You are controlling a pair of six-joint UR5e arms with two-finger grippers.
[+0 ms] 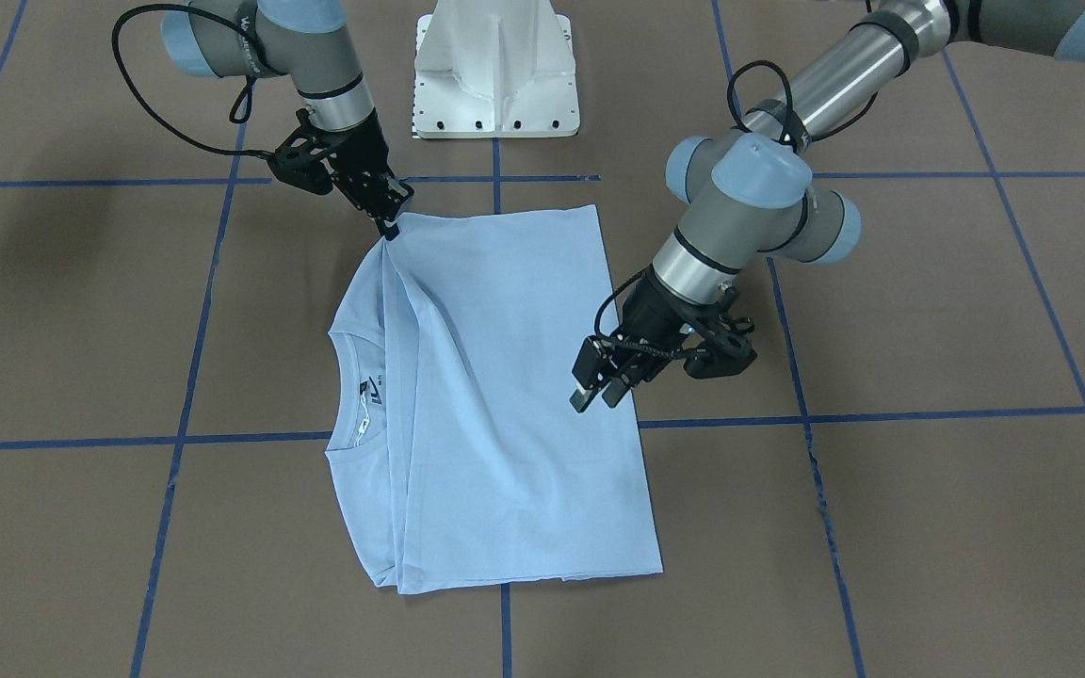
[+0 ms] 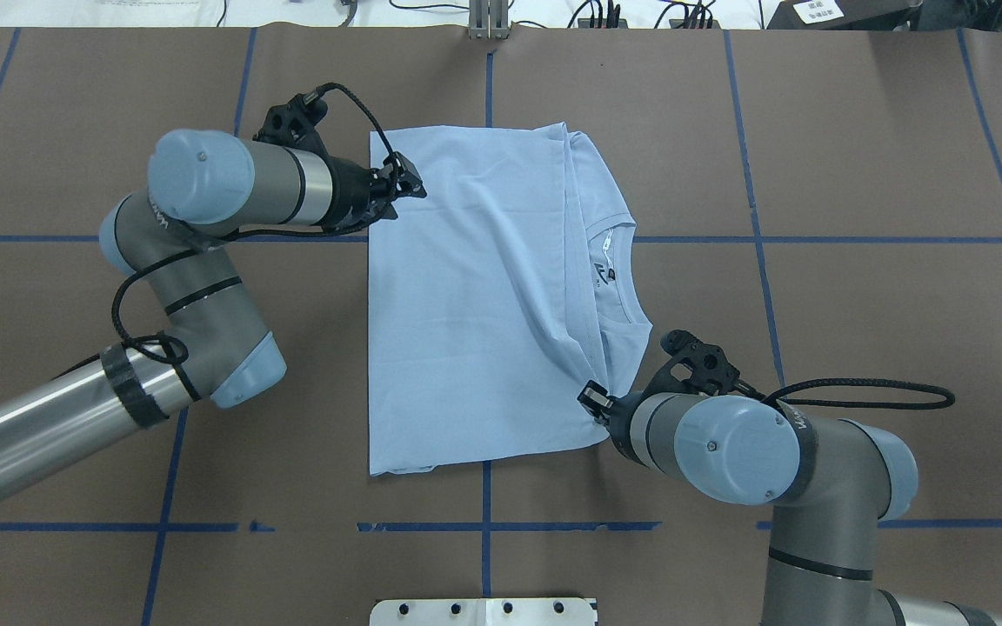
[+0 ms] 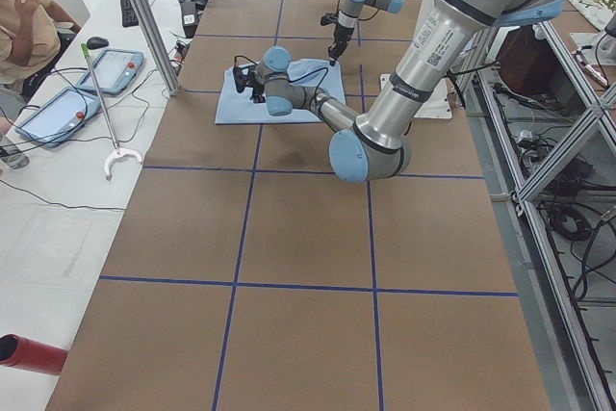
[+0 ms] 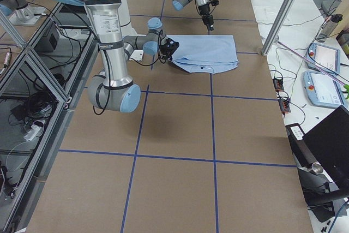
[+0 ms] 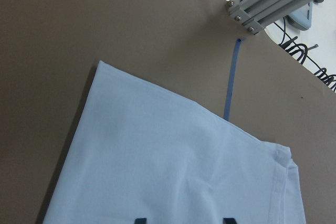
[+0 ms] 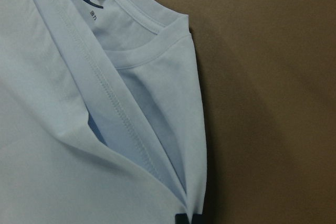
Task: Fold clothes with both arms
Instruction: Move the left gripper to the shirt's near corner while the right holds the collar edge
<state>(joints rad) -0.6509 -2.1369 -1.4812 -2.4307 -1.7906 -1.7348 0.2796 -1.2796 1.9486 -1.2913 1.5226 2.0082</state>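
The light blue t-shirt (image 1: 505, 405) lies flat on the brown table, folded into a rough rectangle, with its collar and dark neck label (image 1: 371, 388) showing at one side. It also shows in the overhead view (image 2: 466, 304). My left gripper (image 1: 597, 396) is open and hovers just over the shirt's edge opposite the collar (image 2: 412, 187). In the left wrist view both fingertips (image 5: 139, 220) stand apart above the cloth (image 5: 168, 171). My right gripper (image 1: 390, 229) is shut on a fold of the shirt at its near corner (image 2: 592, 402). The right wrist view shows the pinched fold (image 6: 157, 150).
The white pedestal base (image 1: 495, 85) stands just behind the shirt on the robot's side. Blue tape lines (image 2: 762, 239) grid the brown table. An aluminium frame post (image 5: 262, 3) stands at the far edge. Tablets (image 3: 106, 69) lie on the operators' side table.
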